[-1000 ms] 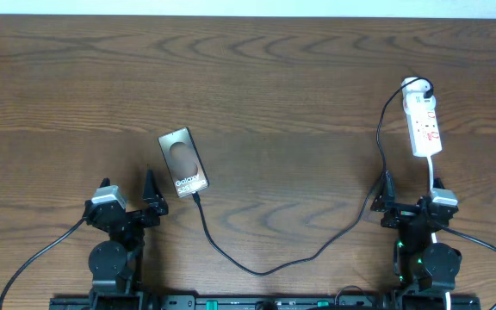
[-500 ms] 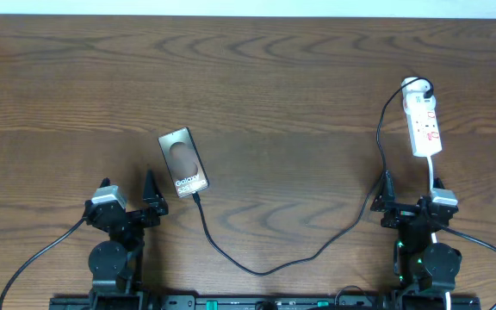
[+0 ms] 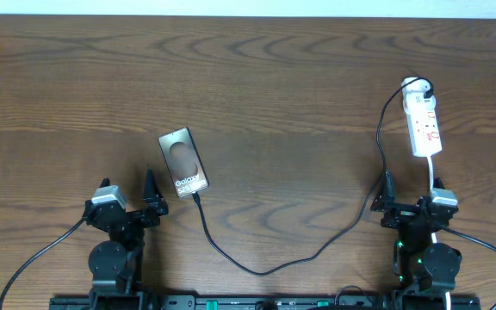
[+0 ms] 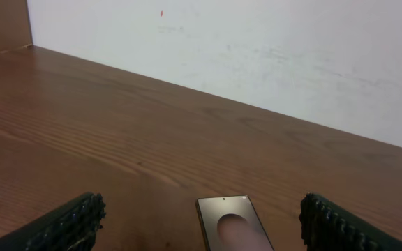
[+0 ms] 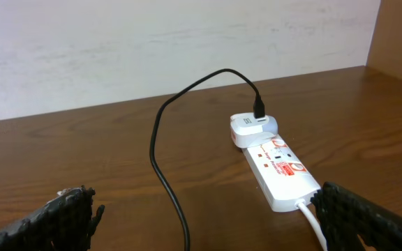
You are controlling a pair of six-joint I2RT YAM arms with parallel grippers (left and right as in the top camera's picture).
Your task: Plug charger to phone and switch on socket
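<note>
Charger routing is as follows: the black cable is led from the white adapter at the far end of the socket, down the right side of the surface, through a loop near the front edge, and up to the near short edge of the phone. The plug tip is seen touching that edge; whether it is fully seated cannot be told. The plugging step is judged done or almost done, and switching on the socket is judged the step in hand. The switch position cannot be read.

The right hand is spread wide and empty, with the socket straight ahead of it and apart from it. The next move calls for that arm to be extended forward and one fingertip to be pressed on the switch — a small target. The left hand is likewise wide and empty, near the phone's near left corner — no contact is made.
</note>
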